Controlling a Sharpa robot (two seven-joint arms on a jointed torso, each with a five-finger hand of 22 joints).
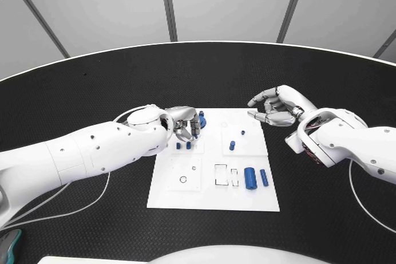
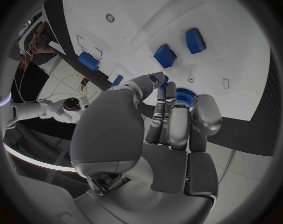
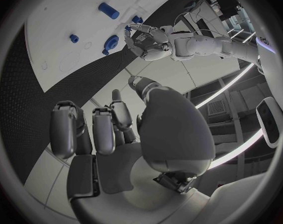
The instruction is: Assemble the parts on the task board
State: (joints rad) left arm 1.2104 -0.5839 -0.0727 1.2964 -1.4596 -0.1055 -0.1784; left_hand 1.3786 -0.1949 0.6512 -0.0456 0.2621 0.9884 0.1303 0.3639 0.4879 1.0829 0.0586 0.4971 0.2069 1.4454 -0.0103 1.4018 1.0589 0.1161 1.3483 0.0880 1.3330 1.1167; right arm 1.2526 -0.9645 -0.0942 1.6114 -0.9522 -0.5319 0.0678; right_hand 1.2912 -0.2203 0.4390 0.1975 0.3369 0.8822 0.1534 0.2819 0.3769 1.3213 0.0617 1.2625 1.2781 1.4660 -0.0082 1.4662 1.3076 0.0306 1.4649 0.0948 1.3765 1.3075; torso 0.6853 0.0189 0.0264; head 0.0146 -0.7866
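The white task board (image 1: 210, 189) lies mid-table. My left hand (image 1: 183, 123) hovers over its far left corner and pinches a small blue part (image 1: 201, 122) at its fingertips; the left wrist view has that part (image 2: 185, 95) between the fingers (image 2: 172, 114) and thumb. Two blue cylinders (image 1: 249, 177) (image 1: 264, 177) lie near the board's right edge. Small blue pegs (image 1: 233, 144) (image 1: 244, 132) stand mid-board. My right hand (image 1: 276, 106) hangs beyond the far right corner, fingers loosely bent and apart, holding nothing; the right wrist view shows its bare palm (image 3: 110, 129).
Rectangular recesses (image 1: 221, 174) and small round holes (image 1: 183, 178) mark the board's near half. Two more blue pegs (image 1: 179, 145) (image 1: 189, 144) stand under my left hand. A thin white cable (image 1: 91, 201) loops on the black table at the left.
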